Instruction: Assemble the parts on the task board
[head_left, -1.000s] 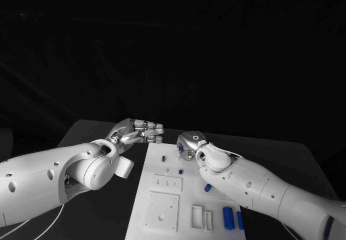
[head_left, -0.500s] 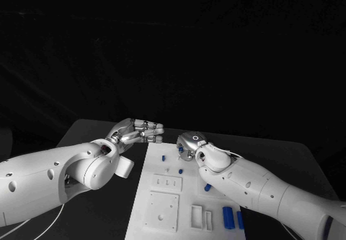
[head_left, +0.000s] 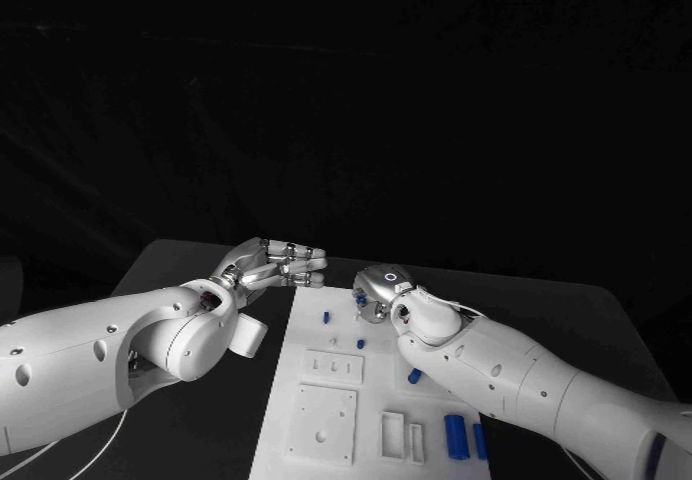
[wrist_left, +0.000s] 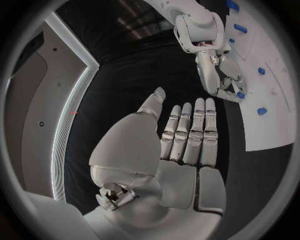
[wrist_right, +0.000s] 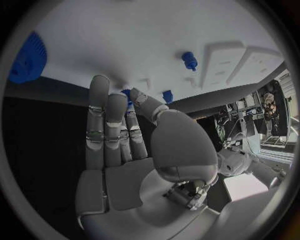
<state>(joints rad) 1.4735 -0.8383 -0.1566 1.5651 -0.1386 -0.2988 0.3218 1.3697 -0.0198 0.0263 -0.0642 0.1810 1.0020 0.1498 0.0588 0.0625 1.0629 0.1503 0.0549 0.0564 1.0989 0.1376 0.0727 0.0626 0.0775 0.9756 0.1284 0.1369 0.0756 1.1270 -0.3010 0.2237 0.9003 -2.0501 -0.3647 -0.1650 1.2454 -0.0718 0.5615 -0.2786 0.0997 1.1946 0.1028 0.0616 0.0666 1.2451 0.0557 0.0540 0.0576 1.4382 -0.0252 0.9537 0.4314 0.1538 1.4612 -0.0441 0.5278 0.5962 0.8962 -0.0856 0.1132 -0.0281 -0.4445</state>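
The right hand (head_left: 379, 290) pinches, as far as I can tell, a small blue part (wrist_right: 127, 95) at the task board's (head_left: 378, 380) far edge. It should lower straight and steady; the left hand (head_left: 274, 262), fingers together and holding nothing, hovers off the far left corner.

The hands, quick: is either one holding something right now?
Left hand: open, holding nothing, beside the task board.
Right hand: pinching a small blue part at the board.

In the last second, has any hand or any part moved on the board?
Nothing visibly changed. The left hand hovers at the far left corner of the white task board, holding nothing, as before. The right hand keeps its fingers on a small blue part at the board's far edge. The other parts lie as they did.
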